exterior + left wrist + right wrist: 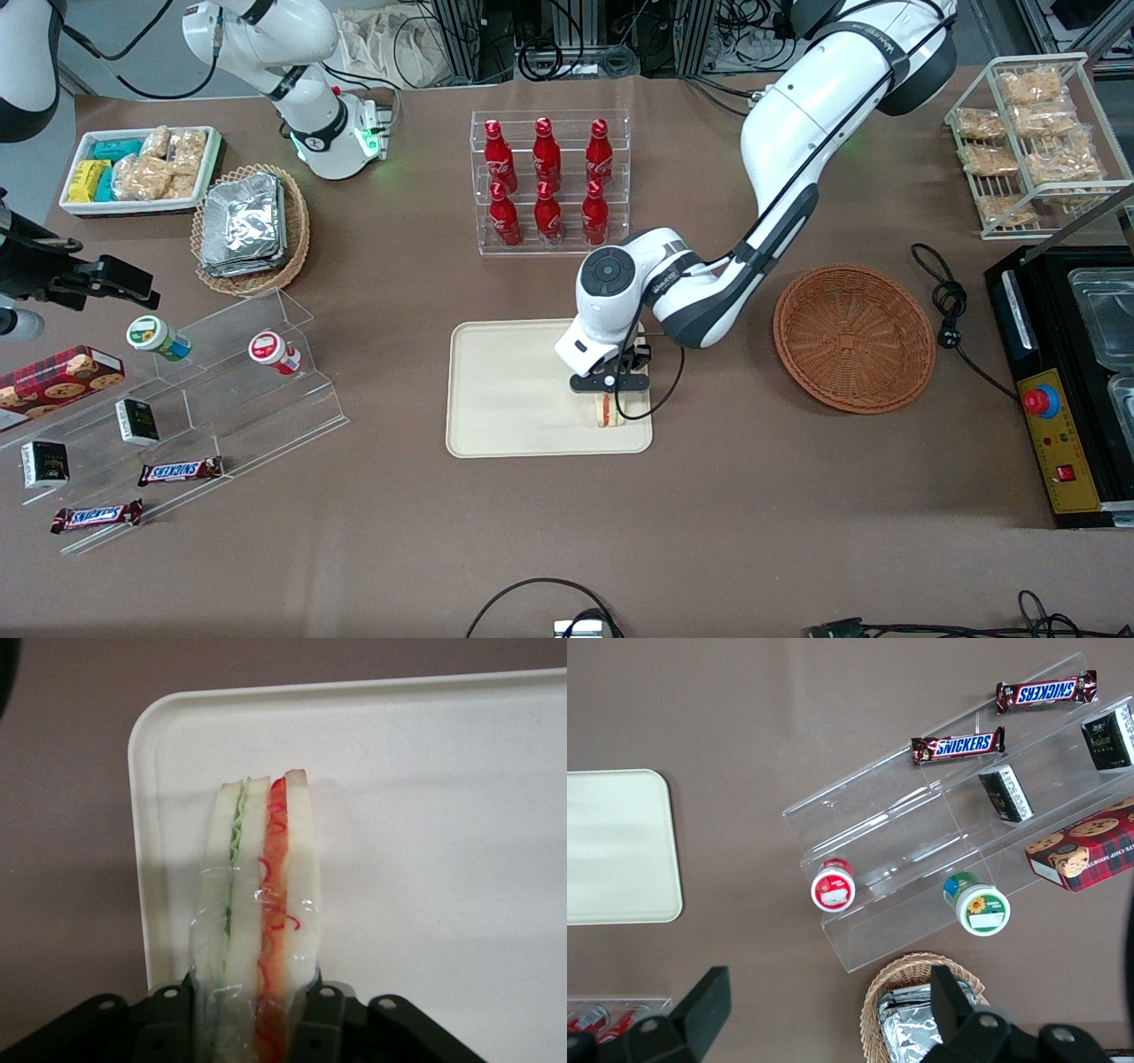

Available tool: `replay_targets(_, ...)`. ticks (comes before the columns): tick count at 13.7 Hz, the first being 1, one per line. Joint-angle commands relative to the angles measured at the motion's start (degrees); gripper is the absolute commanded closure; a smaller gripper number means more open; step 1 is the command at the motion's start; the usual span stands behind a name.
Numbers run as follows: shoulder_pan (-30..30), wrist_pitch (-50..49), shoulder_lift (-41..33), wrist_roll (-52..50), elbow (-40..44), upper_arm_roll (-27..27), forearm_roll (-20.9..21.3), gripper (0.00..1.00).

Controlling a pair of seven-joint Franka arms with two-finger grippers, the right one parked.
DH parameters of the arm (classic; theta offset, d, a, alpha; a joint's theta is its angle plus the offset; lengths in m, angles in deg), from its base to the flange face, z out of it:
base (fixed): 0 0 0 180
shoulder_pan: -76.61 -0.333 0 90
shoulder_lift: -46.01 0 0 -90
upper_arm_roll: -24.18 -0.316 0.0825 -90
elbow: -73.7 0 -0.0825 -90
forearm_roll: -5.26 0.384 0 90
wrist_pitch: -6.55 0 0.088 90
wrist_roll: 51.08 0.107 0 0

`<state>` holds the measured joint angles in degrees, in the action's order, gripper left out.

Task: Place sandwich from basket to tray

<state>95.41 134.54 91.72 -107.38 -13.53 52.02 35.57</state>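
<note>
Sandwich (257, 904) is standing on edge over the cream tray (505, 390), near the tray corner closest to the front camera on the working arm's side, and you are looking at the left gripper (609, 390) clamping it, one finger (168, 1019) pressing each bread face. Green filling is showing in one layer, red and orange in another, under clear wrap. Toward the working arm's end, the reddish-brown wicker basket (855, 338) is sitting beside the tray, holding nothing.

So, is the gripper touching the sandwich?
Touching. In the left wrist view the gripper has a finger pressed against each bread face of the sandwich, over the tray.
</note>
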Motion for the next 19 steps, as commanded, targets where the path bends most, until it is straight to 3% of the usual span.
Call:
replay_targets(1, 0.97, -0.99, 1.58, -1.09, 1.98, -0.33, 2.11, 0.04)
replay_targets(2, 0.89, -0.99, 1.67, -1.27, 2.07, -0.33, 2.29, 0.0)
replay_targets(9, -0.95, -2.13, -2.19, -1.88, 3.03, -0.33, 1.33, 0.0)
replay_targets(13, -3.24, -9.85, -7.28, -2.42, 7.5, -0.33, -2.44, 0.0)
replay_targets(16, -7.62, -13.38, -11.42, -2.33, 8.31, -0.42, -3.16, 0.0)
replay_targets(19, -8.08, -17.59, -15.11, -1.98, 8.48, -1.38, -2.81, 0.0)
